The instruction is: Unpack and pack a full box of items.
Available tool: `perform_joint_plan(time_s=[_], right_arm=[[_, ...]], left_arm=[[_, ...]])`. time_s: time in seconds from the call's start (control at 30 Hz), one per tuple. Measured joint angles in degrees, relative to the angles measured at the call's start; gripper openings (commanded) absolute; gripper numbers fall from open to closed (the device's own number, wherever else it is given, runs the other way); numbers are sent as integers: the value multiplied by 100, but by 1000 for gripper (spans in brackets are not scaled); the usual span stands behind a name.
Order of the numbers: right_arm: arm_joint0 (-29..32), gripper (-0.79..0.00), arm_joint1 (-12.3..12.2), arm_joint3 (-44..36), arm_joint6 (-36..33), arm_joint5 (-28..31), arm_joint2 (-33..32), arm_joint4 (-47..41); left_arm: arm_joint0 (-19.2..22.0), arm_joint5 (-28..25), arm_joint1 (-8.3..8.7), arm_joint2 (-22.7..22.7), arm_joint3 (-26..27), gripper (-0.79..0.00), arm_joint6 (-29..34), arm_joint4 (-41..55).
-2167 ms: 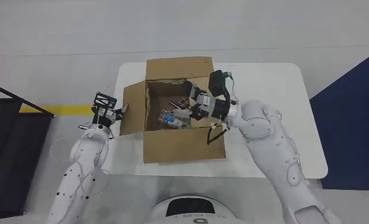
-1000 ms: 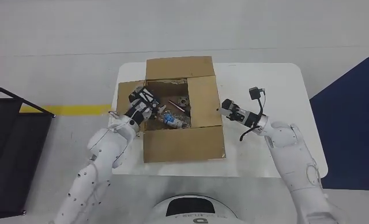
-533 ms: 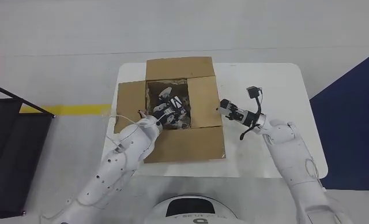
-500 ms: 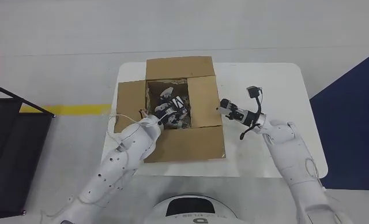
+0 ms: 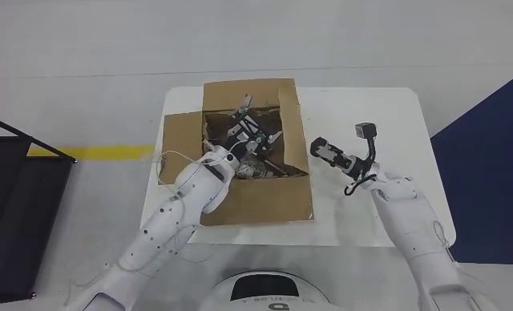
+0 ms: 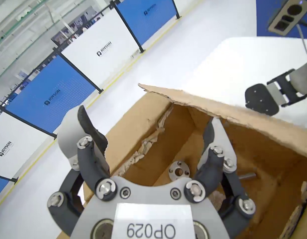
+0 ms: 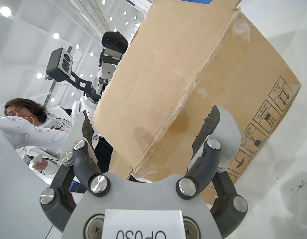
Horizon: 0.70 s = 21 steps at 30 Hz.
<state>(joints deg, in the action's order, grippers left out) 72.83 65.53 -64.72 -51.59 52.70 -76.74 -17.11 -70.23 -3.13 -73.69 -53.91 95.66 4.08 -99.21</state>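
Observation:
An open cardboard box [image 5: 255,200] stands on the white table [image 5: 377,119]. My left gripper [image 5: 256,123] hangs open over the box's far side, with nothing between its fingers [image 6: 92,131]. Below it, on the box floor, lie a round metal flange [image 6: 178,171] and a short metal rod [image 6: 247,176]. A crumpled clear item [image 5: 255,171] shows beside my left arm. My right gripper [image 5: 318,146] is open just outside the box's right wall [image 7: 193,75], close to the raised right flap [image 5: 293,135]. It holds nothing. The left wrist view has that gripper [image 6: 262,99] beyond the flap's torn edge.
The left flap [image 5: 183,143] lies spread outward and the near flap [image 5: 256,200] lies flat toward me. Bare table stretches right of the box. A black rack [image 5: 16,183] stands on the floor off the table's left side.
My right gripper has pulled out of the box to its right side. My left arm has swung from the left flap in over the box's far part. The right flap now stands steeper.

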Motion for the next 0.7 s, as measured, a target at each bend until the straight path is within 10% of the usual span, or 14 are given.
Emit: perform_joint_plan(time_s=[0.5, 0.7], right_arm=[[1694, 0, -782, -725, 530, 530, -1952, -741], [1577, 0, -884, -869, 530, 530, -1736, -239]], left_arm=[[1224, 480, -662, 1558, -1167, 0, 456, -163], [1458, 721, -870, 1731, -1703, 0, 493, -93]])
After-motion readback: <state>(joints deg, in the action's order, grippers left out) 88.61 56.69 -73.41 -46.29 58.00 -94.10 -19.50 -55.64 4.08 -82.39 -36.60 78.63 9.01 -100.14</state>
